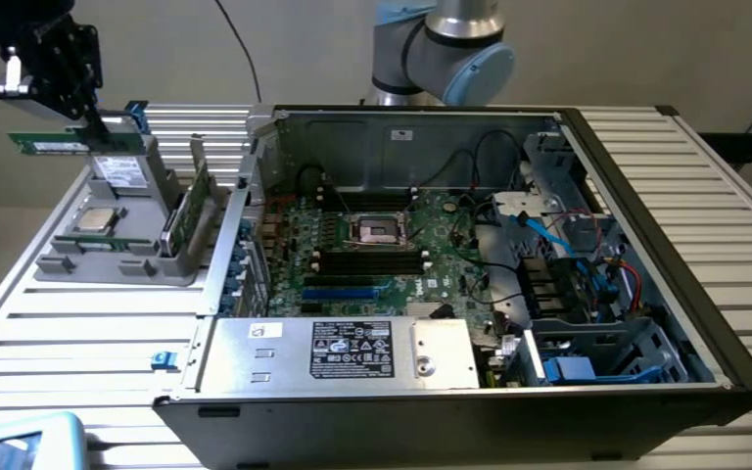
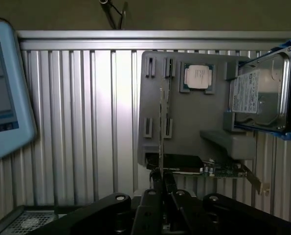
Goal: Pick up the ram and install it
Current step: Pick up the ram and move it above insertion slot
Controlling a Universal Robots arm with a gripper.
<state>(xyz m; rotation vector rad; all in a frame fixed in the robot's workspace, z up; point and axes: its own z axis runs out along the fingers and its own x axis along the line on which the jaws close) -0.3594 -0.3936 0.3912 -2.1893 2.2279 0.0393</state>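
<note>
one glance, and found the ram point(image 1: 44, 144) up at ten o'clock in the exterior view, hanging clear above the grey holder point(image 1: 75, 262). saw the jaws clenched on it, with most of its length sticking out toward nine o'clock of them, roughly level. noted the processor point(image 1: 95, 217), the drive point(image 1: 122, 172) and an upright card point(image 1: 191, 211) seated in that holder on the worktop point(image 1: 75, 333), just below the stick. placed the open computer case point(image 1: 689, 255) at three o'clock of the holder, its black memory slots point(image 1: 369, 261) near the middle and well apart from the ram. judged the carry to be the step in hand. reckoned it best done slowly, stick level and high enough to pass the case wall point(image 1: 252, 186), with no twisting, since so much overhang seemed likely to swing or slip.
</note>
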